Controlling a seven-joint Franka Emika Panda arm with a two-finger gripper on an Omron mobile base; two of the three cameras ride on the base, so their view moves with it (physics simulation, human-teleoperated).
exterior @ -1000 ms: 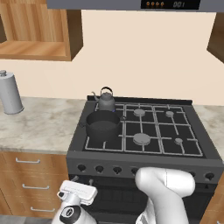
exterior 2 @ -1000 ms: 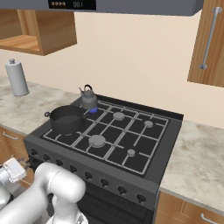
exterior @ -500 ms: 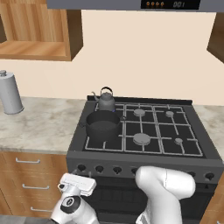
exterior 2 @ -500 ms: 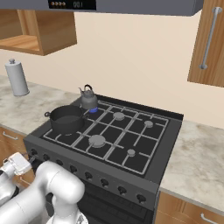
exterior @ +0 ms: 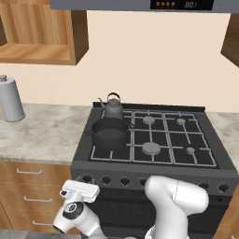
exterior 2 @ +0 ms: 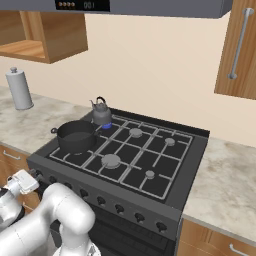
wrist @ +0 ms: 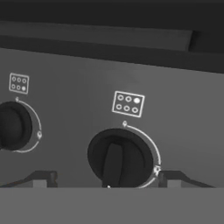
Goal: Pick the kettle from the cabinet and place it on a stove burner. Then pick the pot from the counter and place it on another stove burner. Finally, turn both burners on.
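Note:
The grey kettle [exterior: 113,108] [exterior 2: 101,114] stands on the stove's rear left burner, with a small blue flame [exterior 2: 106,126] under it. In front of it the black pot [exterior: 110,134] [exterior 2: 76,136] rests on the front left burner. My gripper [exterior: 80,191] [exterior 2: 22,181] [wrist: 109,181] is low at the left end of the stove's front panel. In the hand view it is open, its fingertips [wrist: 41,178] standing either side of a black knob [wrist: 119,158]. A second knob [wrist: 12,126] lies to the left.
A tall grey canister [exterior: 10,99] [exterior 2: 20,89] stands on the counter [exterior: 42,135] left of the stove. Above it a wooden wall cabinet [exterior: 42,32] hangs open. A closed cabinet door with a silver bar handle [exterior 2: 240,45] hangs at the right. Wooden drawers [exterior: 23,186] sit beside my hand.
My hand has crept slightly upward and closer to the stove's front knobs. The kettle and the pot have not moved.

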